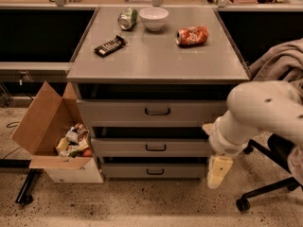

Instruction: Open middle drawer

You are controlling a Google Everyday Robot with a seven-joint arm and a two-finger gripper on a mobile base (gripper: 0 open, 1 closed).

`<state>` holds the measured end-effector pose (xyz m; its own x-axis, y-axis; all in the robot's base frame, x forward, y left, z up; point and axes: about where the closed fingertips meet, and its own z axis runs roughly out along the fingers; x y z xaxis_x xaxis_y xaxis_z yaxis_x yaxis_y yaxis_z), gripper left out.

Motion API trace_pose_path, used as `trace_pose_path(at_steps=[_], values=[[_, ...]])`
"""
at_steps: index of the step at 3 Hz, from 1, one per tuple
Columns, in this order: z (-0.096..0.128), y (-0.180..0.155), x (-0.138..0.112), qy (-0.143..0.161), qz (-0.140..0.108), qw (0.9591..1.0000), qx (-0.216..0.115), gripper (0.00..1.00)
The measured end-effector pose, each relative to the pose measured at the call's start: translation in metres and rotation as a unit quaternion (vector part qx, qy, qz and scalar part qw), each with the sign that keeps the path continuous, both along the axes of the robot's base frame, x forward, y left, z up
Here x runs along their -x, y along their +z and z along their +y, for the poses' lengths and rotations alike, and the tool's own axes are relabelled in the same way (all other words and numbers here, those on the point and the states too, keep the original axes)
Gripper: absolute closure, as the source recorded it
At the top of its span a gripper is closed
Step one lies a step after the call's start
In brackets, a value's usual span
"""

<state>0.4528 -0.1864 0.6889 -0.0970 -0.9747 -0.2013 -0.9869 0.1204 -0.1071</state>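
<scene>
Speckled stone flooring runs under a grey metal cabinet (pixel 156 63) whose flat top carries a crushed green drink can (pixel 128 19), a white round bowl (pixel 154 18), a dented orange-red soda can (pixel 192 36) and a dark snack bar wrapper (pixel 110 46).

Below the top we see three stacked fronts. The middle drawer (pixel 123 147), low-fronted and grey, sits between the taller top drawer (pixel 113 111) and the lowest drawer (pixel 128 170). It looks closed, and its small dark loop handle (pixel 155 148) is untouched.

The cream-coloured gripper (pixel 219 170) hangs from the white arm (pixel 258 112) just past the right end of the lower fronts, well apart from that handle. It is fully open.

At the left stands an open cardboard box (pixel 40 126) of wrappers.
</scene>
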Motion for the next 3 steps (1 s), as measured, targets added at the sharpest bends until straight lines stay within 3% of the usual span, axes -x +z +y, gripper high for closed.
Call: trace_pose_path(at_steps=[1, 2, 3], values=[[0.006, -0.083, -0.024, 0.029, 0.005, 0.9996, 0.003, 0.0], [0.019, -0.172, -0.039, 0.056, 0.042, 0.9974, -0.014, 0.0], [0.019, -0.172, -0.039, 0.056, 0.042, 0.9974, -0.014, 0.0]])
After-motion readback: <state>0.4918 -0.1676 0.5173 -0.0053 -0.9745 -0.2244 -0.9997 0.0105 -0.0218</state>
